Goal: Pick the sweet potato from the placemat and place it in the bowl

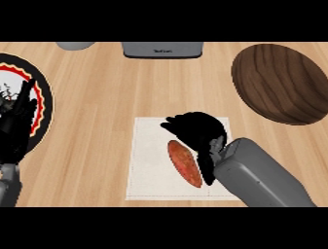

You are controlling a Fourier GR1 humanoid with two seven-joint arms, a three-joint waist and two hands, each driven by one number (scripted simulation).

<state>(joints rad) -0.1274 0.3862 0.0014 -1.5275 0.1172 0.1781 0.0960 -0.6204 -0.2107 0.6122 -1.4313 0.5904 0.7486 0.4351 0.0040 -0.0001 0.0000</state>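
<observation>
Sweet potato (184, 163) is seen unlifted on the placemat (148, 168), the right hand (199, 131) curled beside it without a confirmed hold, the bowl (281, 82) at two o'clock unfilled.

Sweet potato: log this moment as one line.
sweet potato: on placemat | right hand: curled beside it | bowl: empty

Bare wooden counter (94, 146) lay open between the placemat (152, 182) and the patterned plate (41, 92) at left — a free lane running near to far. Between placemat and brown wooden bowl (281, 82) at far right, the counter was also bare. Along the far edge stood a grey appliance (162, 49) and a grey rounded object (77, 45). The left hand (8, 129) overlapped the plate — blocking the near-left corner.
</observation>
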